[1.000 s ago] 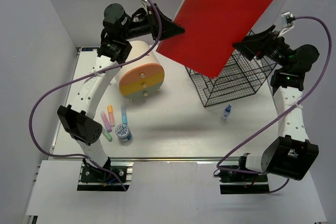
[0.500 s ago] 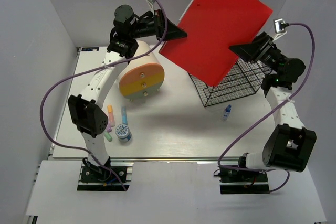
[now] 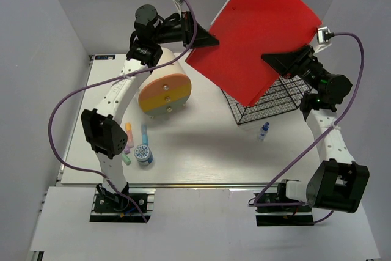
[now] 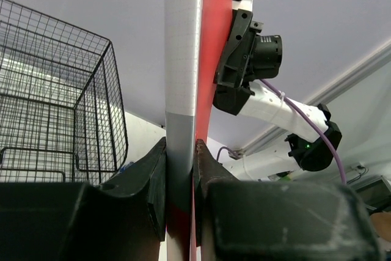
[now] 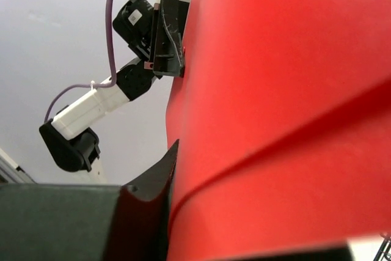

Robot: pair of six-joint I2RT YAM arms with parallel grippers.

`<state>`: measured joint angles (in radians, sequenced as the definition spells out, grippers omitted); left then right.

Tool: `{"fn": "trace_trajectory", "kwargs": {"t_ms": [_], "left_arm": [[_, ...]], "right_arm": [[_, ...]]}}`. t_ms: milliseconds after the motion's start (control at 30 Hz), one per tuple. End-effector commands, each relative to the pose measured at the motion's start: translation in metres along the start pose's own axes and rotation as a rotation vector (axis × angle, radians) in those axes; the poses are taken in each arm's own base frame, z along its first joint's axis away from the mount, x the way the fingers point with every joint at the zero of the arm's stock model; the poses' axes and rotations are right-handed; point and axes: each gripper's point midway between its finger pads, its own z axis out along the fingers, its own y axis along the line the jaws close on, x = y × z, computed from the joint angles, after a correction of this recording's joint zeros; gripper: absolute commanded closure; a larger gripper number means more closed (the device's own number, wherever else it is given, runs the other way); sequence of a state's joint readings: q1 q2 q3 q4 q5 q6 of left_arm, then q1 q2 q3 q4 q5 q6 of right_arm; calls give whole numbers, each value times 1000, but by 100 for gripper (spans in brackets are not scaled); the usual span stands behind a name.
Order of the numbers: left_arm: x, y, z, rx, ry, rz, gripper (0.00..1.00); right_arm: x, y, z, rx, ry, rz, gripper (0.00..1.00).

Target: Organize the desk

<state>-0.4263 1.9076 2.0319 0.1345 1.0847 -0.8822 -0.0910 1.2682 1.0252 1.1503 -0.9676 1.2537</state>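
Observation:
A large red folder [image 3: 263,35] hangs tilted in the air over the back of the white desk [image 3: 201,145]. My left gripper [image 3: 211,38] is shut on its left edge. In the left wrist view the folder [image 4: 183,59] runs edge-on, grey and red, between my two closed fingers [image 4: 181,157]. My right gripper [image 3: 269,59] meets the folder's lower right edge. In the right wrist view one black finger [image 5: 156,178] lies flat against the red sheet [image 5: 287,90]; the other finger is hidden behind it.
A black wire-mesh rack [image 3: 275,99] stands under the folder at the back right. A cream drawer box with an orange front [image 3: 164,90] sits back left. A small blue-capped bottle [image 3: 263,130] stands by the rack. Highlighters [image 3: 129,136] and a round tin [image 3: 144,153] lie near the left.
My right gripper has closed from wide open onto the folder's edge. Both arms have shifted a little, and the folder has sunk slightly.

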Motion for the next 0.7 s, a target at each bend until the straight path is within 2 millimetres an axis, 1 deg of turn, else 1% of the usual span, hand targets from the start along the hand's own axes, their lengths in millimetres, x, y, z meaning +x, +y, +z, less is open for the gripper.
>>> {"fn": "trace_trajectory", "kwargs": {"t_ms": [0, 33, 100, 133, 200, 233, 333, 367, 400, 433, 467, 500, 533, 567, 600, 667], "left_arm": [[-16, -20, 0, -8, -42, 38, 83], [-17, -19, 0, -18, -51, 35, 79], [-18, -15, 0, -39, -60, 19, 59], [-19, -15, 0, -46, -68, 18, 53], [-19, -16, -1, -56, -74, 13, 47], [-21, -16, -2, -67, -88, 13, 42], [-29, -15, -12, -115, -119, 29, 38], [-32, -20, -14, -124, -131, 36, 37], [-33, -18, -18, -146, -140, 28, 36], [-39, -13, -24, -183, -170, 41, 29], [-39, -18, -30, -222, -177, 24, 29], [-44, -18, -38, -265, -203, 40, 28], [-45, -17, -43, -306, -214, 79, 28], [-50, -12, -55, -385, -249, 83, 28], [-52, -30, -64, -407, -267, 118, 27], [-52, -32, -80, -506, -300, 159, 18]], "right_arm": [[2, 12, 1, -14, -24, -46, 100], [0, 11, 0, -4, -38, -32, 100], [1, 8, -2, 16, -56, 0, 100], [-1, 6, -3, 23, -63, 7, 100], [-4, 3, -4, 43, -81, 31, 100], [-6, 1, -6, 56, -90, 40, 100], [-16, -4, -10, 85, -131, 70, 100], [-19, -6, -11, 90, -137, 74, 100], [-22, -8, -12, 98, -151, 86, 100], [-28, -10, -15, 112, -168, 84, 100], [-30, -11, -16, 118, -176, 89, 100], [-36, -15, -20, 137, -198, 113, 100], [-39, -18, -22, 148, -210, 128, 100], [-45, -24, -27, 174, -229, 138, 100], [-45, -32, -30, 203, -242, 183, 100], [-51, -46, -36, 259, -271, 223, 100]]}}
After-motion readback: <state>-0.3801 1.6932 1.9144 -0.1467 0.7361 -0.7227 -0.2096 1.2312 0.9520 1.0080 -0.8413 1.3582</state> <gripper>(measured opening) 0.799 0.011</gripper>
